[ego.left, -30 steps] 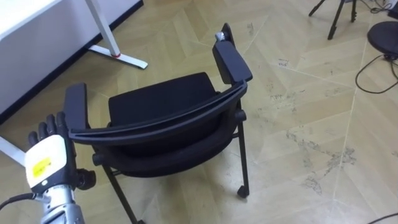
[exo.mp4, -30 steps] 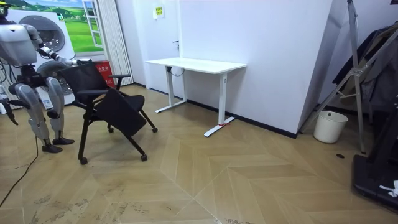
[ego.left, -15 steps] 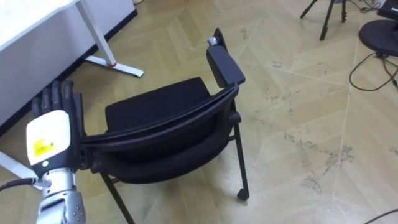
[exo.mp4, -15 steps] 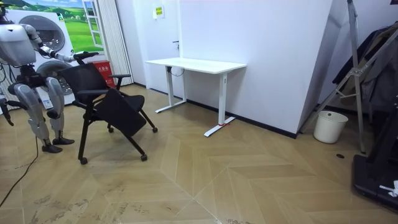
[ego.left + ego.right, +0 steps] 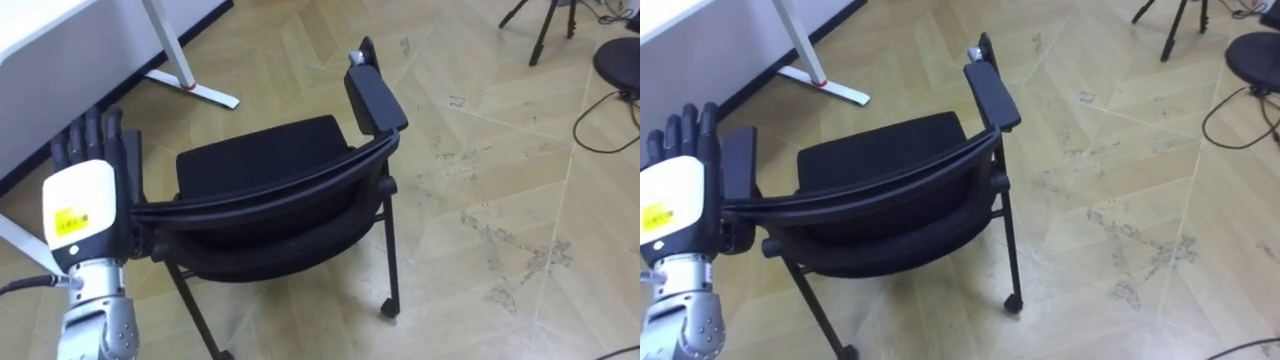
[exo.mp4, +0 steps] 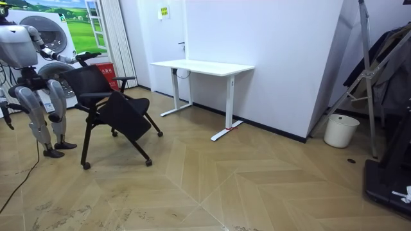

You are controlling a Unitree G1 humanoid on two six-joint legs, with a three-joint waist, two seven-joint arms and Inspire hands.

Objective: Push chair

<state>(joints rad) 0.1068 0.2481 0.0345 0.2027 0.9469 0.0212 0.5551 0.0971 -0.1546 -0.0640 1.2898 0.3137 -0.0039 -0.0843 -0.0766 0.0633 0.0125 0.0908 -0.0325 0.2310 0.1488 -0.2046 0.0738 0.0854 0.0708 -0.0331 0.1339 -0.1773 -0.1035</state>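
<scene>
Chair [image 5: 265, 160], one, left hand [image 5: 85, 200] seemingly touching it.

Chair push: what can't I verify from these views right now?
- Contact: in both eye views the back of the left robot hand hides its palm, so it is unclear whether it presses the chair.
- Chair's front legs: hidden under its own seat in the eye views.
- Right robot hand: in the room view it is tiny and sits at the left edge, so it is unreadable.
</scene>
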